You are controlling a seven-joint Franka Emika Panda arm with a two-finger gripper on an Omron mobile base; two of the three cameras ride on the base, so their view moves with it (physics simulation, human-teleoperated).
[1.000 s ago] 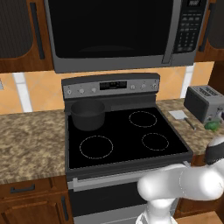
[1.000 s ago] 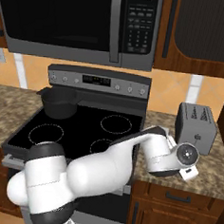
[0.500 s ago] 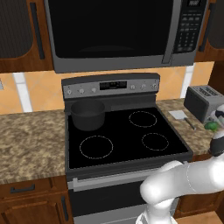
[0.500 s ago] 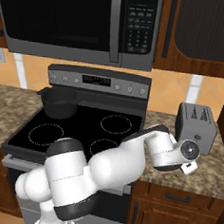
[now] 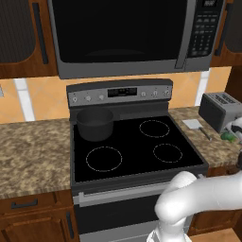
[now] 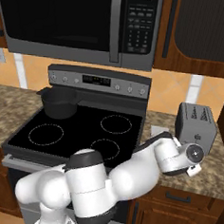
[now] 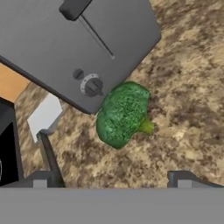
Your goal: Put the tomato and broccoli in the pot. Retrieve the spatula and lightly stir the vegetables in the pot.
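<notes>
Hovering over the right-hand worktop (image 7: 188,87), my hand (image 7: 111,180) looks straight down on the broccoli (image 7: 123,113). Its two fingertips (image 7: 40,180) stand wide apart at the bottom of the hand view, released and holding nothing, with the broccoli lying between and ahead of them on the speckled stone. The floret rests on its side, its pale green stem pointing away from the toaster (image 7: 78,43), and its crown is just beside, perhaps touching, the toaster's front face below the round dial (image 7: 91,85).

A spatula (image 7: 43,131) with a pale flat blade and a dark handle lies on the worktop near the broccoli, running toward my left fingertip, next to the black edge of the stove (image 5: 137,146).

From the left base view, a bit of green broccoli (image 5: 229,137) shows at the frame's right edge beside the toaster (image 5: 220,109). The pot (image 5: 95,124) sits on the stove's back left burner, well apart from the broccoli. In the right base view my arm reaches past the stove's front right corner, wrist in front of the toaster (image 6: 195,124).
</notes>
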